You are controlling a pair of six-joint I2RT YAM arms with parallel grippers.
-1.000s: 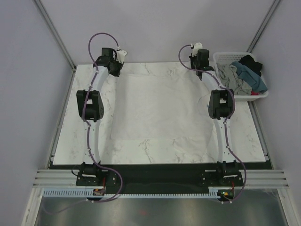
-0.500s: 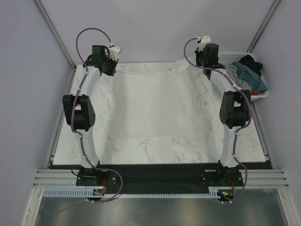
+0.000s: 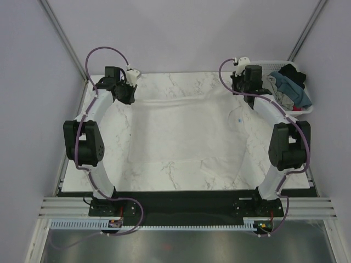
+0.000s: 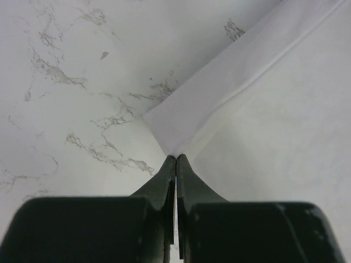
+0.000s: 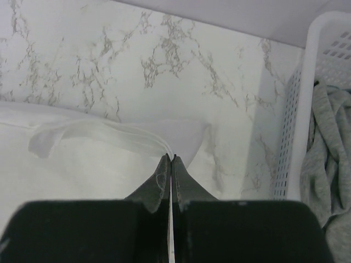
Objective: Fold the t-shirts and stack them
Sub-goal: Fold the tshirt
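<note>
My left pincer (image 4: 175, 158) and right pincer (image 5: 171, 158) each clamp a far corner of the white t-shirt (image 3: 186, 131).
Light, limp cloth, likely to sag; corners hold best.

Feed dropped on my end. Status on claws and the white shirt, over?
Left claw shut on white t-shirt, far edge. Right claw shut on same edge. Shirt spread across table. Basket of other shirts beside right claw, not in the way.
</note>
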